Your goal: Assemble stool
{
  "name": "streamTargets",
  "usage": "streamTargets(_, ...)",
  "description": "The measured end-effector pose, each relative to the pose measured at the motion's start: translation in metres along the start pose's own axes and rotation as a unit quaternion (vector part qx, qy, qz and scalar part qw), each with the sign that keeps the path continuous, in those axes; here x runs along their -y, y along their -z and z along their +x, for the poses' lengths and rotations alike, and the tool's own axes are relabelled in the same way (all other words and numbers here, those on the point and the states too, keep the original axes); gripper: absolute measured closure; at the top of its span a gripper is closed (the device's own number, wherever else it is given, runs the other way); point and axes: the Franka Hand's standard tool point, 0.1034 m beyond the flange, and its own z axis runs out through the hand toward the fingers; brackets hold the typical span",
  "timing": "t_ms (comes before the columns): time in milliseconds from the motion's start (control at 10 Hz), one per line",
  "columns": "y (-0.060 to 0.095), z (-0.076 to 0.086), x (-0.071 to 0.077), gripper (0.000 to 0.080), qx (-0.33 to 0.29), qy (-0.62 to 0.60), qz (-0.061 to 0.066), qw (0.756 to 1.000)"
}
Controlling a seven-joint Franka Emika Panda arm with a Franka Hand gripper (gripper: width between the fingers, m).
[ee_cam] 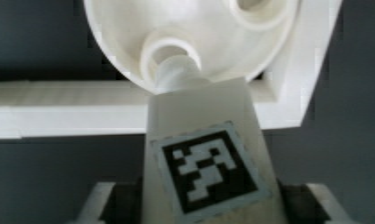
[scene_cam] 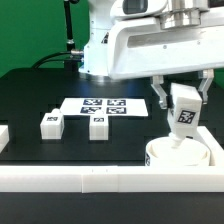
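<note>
blocky tagged leg (ee_cam: 202, 150) in claw (scene_cam: 183, 103), at round white seat (ee_cam: 139, 25)

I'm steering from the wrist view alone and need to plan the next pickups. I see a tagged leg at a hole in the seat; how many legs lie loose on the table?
Observer: Two, a first leg and a second leg, both to the exterior view's left of the seat.
Operator: Anything close to them?
Observer: The marker board lies just behind them.
Operator: Where does the seat sit?
Observer: Right behind the white border rail, on the exterior view's right, below the hand gripping the held leg.
</note>
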Motion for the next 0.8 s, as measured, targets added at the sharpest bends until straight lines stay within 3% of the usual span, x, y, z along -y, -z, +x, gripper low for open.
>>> streamTargets(100, 0.000, 0.000, 0.000, 0.0474, -0.002, 0.000, 0.000, 1.000)
streamTargets(200, 0.001, 0.008, 0.000, 0.0474, -0.057, 0.001, -0.002, 0.998)
streamTargets(400, -0.003, 0.000, -0.010, 0.0474, -0.046, 0.007, -0.001, 0.999)
streamTargets(600, -0.004, 0.005, -0.003, 0.0474, -0.046, -0.011, 0.012, 0.999)
streamTargets(800, -0.006, 0.005, -0.002, 0.0474, -0.045, -0.011, 0.013, 0.999)
